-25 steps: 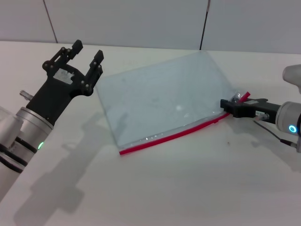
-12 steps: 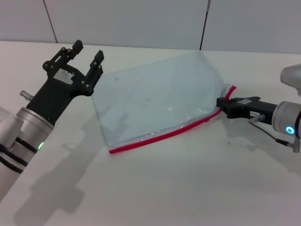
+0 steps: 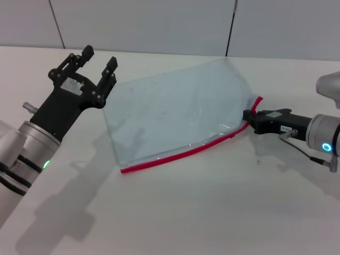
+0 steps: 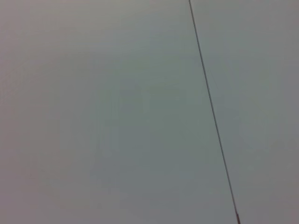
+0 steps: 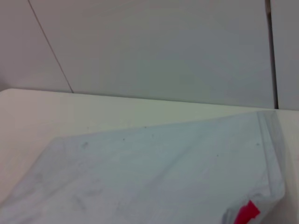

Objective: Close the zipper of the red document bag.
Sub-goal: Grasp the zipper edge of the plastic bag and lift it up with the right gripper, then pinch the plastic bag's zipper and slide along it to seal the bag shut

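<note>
Two hands show in our head view, one on each side of the red document bag (image 3: 175, 114), which lies flat on the white counter (image 3: 212, 212) as a translucent pale sheet. Our left hand (image 3: 98, 62) hangs above the counter just beside the bag's far left corner, its black fingers (image 3: 109, 71) spread apart and holding nothing. The zipper (image 3: 183, 154) runs as a thin red strip along the bag's near long edge, from the near left corner across to the right end, where it bends upward. Our right hand (image 3: 255, 121) reaches in low from the right and meets that bent end of the red strip; its dark tip sits right at the strip, with the fingers pinched on it, and the slider is too small for us to make out. From our left wrist we see only a plain grey wall panel (image 4: 103, 112) with one thin dark seam, and none of the bag. From our right wrist we look across the bag (image 5: 154, 177) toward the wall, with a small piece of the red zipper (image 5: 245, 213) at the near corner, where the plastic is lifted and folded.
</note>
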Tool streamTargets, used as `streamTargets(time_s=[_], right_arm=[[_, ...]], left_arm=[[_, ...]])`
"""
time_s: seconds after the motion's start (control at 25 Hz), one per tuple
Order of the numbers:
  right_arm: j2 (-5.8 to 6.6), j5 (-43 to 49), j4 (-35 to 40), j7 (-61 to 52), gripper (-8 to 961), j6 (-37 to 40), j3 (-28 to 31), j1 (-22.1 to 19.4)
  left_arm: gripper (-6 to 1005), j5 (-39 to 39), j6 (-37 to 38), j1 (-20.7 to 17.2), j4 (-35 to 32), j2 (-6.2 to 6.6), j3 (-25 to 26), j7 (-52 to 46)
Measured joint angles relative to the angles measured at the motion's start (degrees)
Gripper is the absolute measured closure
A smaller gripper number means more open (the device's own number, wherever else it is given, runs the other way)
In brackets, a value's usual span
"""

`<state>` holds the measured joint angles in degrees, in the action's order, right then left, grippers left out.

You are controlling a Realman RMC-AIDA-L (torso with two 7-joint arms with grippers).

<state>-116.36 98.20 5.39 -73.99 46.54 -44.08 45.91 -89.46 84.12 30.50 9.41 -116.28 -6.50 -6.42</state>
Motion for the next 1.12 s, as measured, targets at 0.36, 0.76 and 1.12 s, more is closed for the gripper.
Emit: streamTargets(time_s=[0.36, 0.76, 1.12], right_arm=[[-0.03, -1.21, 0.81, 0.39, 933, 9.45, 0.27, -0.04], [-0.59, -7.31, -0.90, 3.03, 924, 17.95, 0.69, 2.69], [-0.62, -7.57, -2.53, 3.06, 916, 20.82, 1.64, 4.67]], left_arm=[[474, -6.61, -0.63, 0.85, -0.19, 0.14, 0.00, 0.31], [479, -18.21, -5.82, 4.54, 0.15, -0.14, -0.27, 0.68], [500, -20.74, -8.76, 5.62, 1.79, -0.49, -0.35, 6.52]])
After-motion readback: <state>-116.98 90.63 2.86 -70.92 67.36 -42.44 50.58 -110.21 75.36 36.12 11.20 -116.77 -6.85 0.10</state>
